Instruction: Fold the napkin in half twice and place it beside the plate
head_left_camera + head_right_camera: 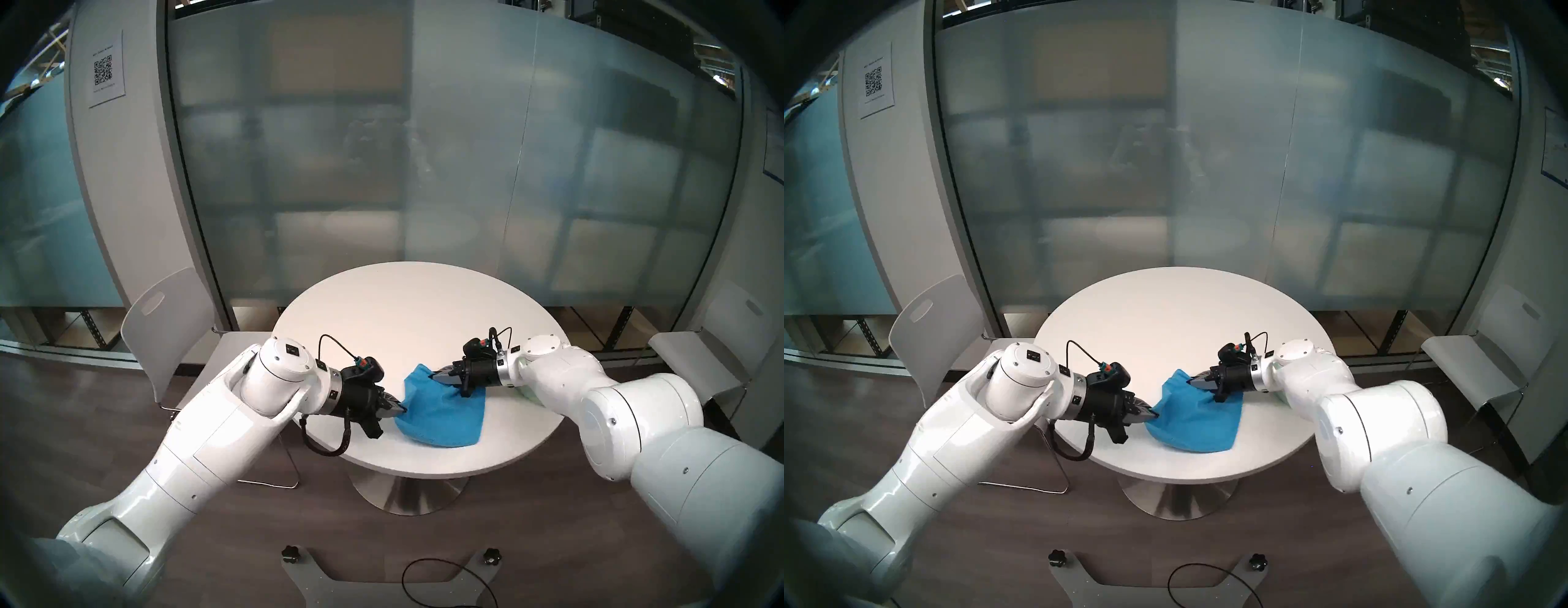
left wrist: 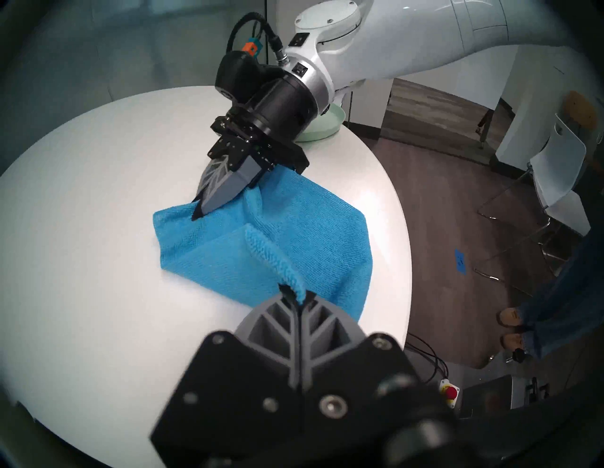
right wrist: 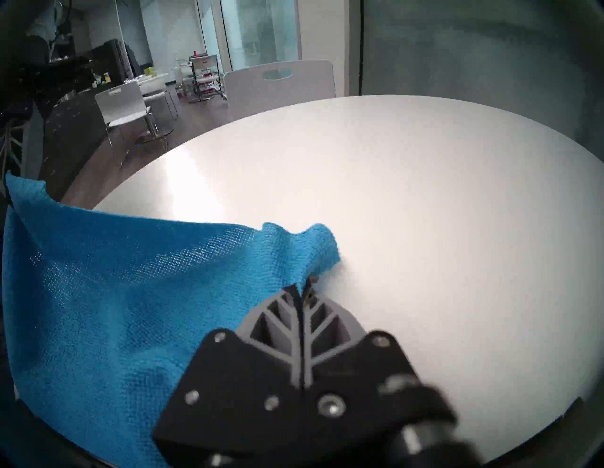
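Note:
The bright blue napkin (image 1: 441,418) lies rumpled on the round white table (image 1: 403,305), near its front edge. My left gripper (image 1: 402,410) is shut on the napkin's left corner, and a raised ridge of cloth (image 2: 274,258) runs into its closed fingertips (image 2: 295,291). My right gripper (image 1: 435,375) is shut on the far corner; in the right wrist view the cloth (image 3: 114,294) bunches up at its tips (image 3: 305,287). The pale green plate (image 2: 327,129) sits at the table's right edge behind my right wrist. In the head views the right arm covers most of it.
A white chair (image 1: 169,322) stands left of the table and another (image 1: 695,361) stands to the right. A person's shoes (image 2: 513,326) and a red stop button (image 2: 451,393) are on the floor by the table. Frosted glass walls the far side.

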Tool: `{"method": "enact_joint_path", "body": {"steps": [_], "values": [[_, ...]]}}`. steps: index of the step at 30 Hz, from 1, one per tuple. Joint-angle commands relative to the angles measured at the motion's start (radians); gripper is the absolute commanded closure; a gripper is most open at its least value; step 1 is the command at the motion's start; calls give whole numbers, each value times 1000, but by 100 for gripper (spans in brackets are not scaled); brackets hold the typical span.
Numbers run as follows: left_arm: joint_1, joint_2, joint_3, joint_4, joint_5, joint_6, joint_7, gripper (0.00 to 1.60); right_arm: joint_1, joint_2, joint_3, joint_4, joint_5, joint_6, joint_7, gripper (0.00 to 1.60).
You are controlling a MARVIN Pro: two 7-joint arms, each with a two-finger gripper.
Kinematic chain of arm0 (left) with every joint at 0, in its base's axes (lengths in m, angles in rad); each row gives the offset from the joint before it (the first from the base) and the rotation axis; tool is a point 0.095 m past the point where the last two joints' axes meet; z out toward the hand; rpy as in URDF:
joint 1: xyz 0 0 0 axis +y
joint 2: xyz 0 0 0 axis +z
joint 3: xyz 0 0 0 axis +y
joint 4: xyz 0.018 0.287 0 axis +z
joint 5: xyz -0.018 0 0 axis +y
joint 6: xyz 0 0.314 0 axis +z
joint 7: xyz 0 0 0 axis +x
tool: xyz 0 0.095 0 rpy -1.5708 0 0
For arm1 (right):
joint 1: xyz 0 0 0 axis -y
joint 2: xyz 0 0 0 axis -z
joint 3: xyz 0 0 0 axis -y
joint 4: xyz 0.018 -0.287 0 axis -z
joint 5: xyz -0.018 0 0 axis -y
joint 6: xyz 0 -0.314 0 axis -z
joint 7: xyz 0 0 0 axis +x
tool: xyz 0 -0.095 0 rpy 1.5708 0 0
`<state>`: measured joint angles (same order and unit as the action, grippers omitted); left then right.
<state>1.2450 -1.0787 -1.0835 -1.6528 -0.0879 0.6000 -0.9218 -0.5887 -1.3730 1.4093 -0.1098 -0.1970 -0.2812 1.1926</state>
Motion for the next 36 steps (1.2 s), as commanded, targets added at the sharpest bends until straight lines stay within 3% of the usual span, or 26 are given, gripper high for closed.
{"method": "enact_joint_path", "body": {"steps": [1, 23, 36], "values": [[-50, -15, -11, -12, 0, -5, -1, 160, 22, 36, 56, -14, 54, -40, 27, 160], [-130, -14, -38, 8, 3, -21, 4, 160, 9, 91, 245, -20, 173, -172, 117, 160], [-199, -28, -56, 27, 13, -37, 20, 160, 22, 111, 317, -45, 213, -238, 167, 160]]}}
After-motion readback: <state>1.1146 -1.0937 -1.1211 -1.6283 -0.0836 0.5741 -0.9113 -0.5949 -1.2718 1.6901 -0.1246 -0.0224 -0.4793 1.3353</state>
